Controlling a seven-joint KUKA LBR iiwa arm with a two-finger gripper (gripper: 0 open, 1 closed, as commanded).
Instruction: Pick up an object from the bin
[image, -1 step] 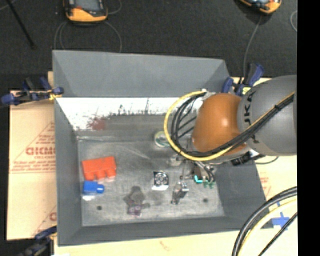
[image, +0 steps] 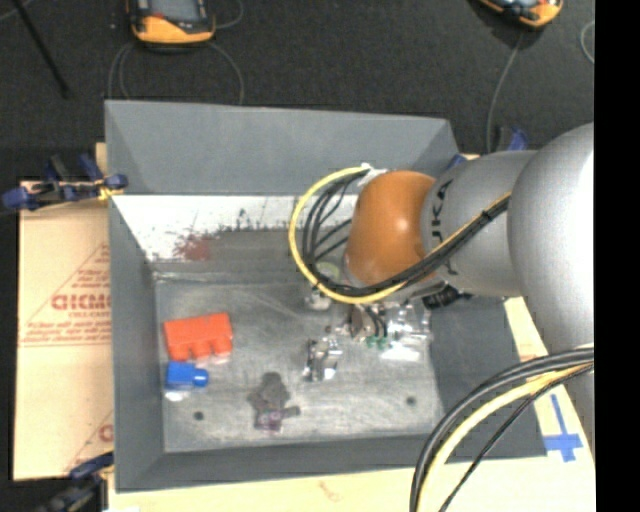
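While the pincer hangs low in the bin, its opening impossible to judge, the dark lump near it looks light and stiff, probably best nipped across its middle.

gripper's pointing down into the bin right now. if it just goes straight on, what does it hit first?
Most likely the small shiny, clear and green items: the gripper points down at a spot mid-bin with them right at and under it. The dark purplish piece lies apart to its lower left. Depth is unclear.
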